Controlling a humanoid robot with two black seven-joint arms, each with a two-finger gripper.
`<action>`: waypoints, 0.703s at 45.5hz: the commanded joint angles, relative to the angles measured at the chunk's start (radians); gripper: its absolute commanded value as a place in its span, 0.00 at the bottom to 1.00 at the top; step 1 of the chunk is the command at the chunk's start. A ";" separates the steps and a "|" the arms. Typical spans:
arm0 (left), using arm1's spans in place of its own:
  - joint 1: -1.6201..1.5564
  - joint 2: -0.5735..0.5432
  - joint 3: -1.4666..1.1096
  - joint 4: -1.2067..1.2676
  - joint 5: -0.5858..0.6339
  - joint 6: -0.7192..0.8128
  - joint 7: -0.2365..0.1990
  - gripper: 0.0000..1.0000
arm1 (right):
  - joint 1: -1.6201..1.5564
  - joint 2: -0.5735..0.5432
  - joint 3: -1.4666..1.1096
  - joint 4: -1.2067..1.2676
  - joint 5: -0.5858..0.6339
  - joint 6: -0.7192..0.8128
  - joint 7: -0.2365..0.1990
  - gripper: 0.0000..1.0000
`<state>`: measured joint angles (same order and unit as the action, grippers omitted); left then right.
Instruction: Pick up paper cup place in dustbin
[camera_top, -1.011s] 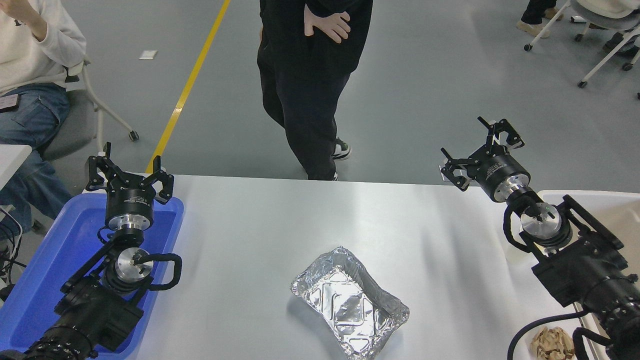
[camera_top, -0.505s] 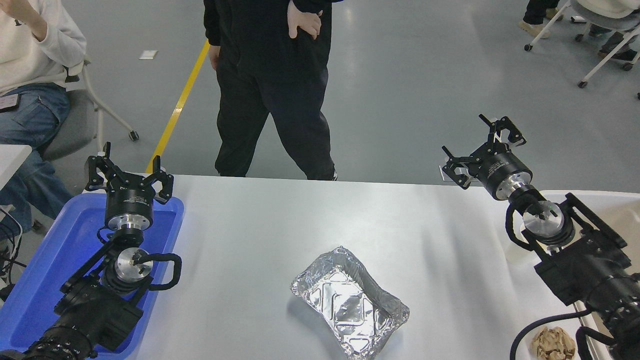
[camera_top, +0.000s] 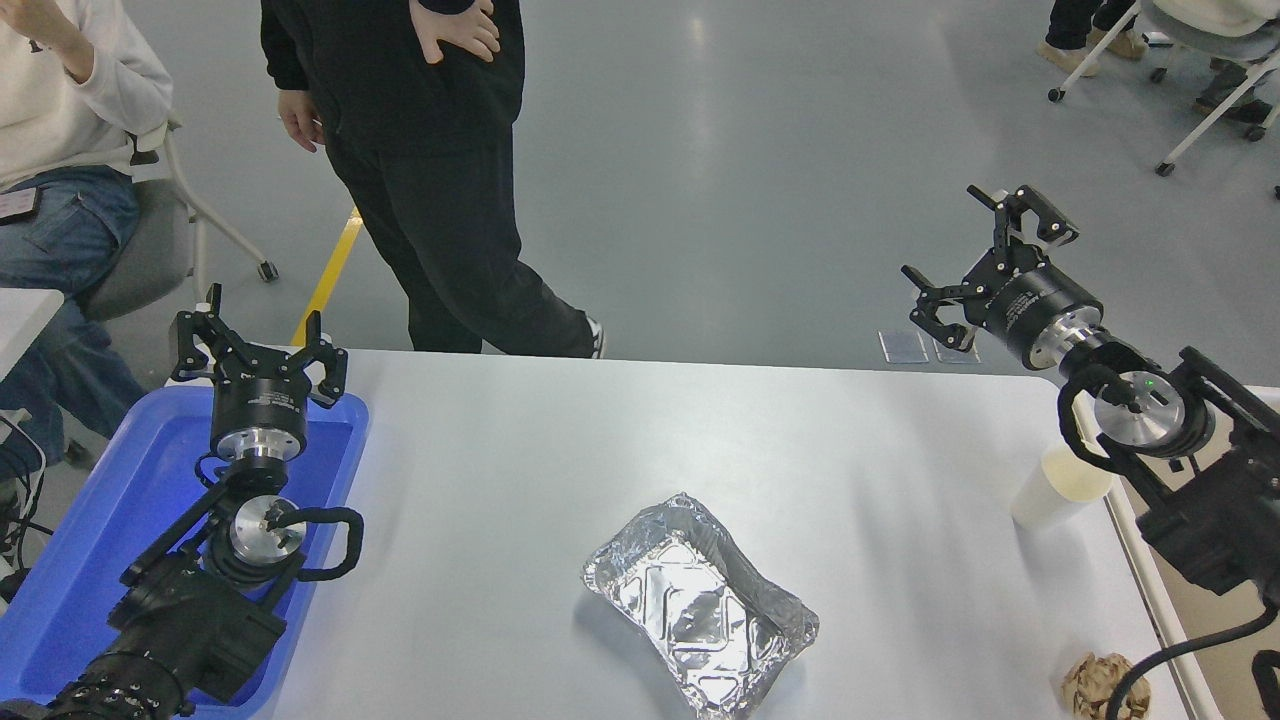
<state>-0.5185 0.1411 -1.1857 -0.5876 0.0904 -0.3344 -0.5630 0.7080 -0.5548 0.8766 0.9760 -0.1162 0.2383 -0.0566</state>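
Left arm's parked at the lower left, forearm angled up n away, left gripper (camera_top: 258, 347) w/ fingers spread open. Right arm comes in from the right edge, wrist raised n pointing up-left, right gripper (camera_top: 985, 258) held high in the air, fingers splayed wide, empty.

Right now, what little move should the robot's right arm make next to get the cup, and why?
Probably pull the right end effector back and up, to the right. It hangs open and empty beyond the table's far edge, while the cup stands upright near the table's right edge, partly hidden under the arm's wrist, beside the dustbin.
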 joint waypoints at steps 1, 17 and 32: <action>0.000 0.000 0.000 0.000 0.000 0.000 0.000 0.99 | 0.103 -0.187 -0.206 0.144 -0.031 -0.014 -0.037 1.00; 0.000 0.000 0.000 0.000 0.000 0.000 0.000 0.99 | 0.464 -0.422 -0.646 0.268 -0.060 0.006 -0.046 1.00; 0.000 0.000 0.000 0.000 0.000 0.000 0.000 0.99 | 1.192 -0.492 -1.444 0.411 -0.088 0.084 -0.040 1.00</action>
<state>-0.5185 0.1411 -1.1857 -0.5875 0.0904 -0.3344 -0.5630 1.4232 -1.0036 -0.0273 1.2795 -0.1874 0.2892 -0.0998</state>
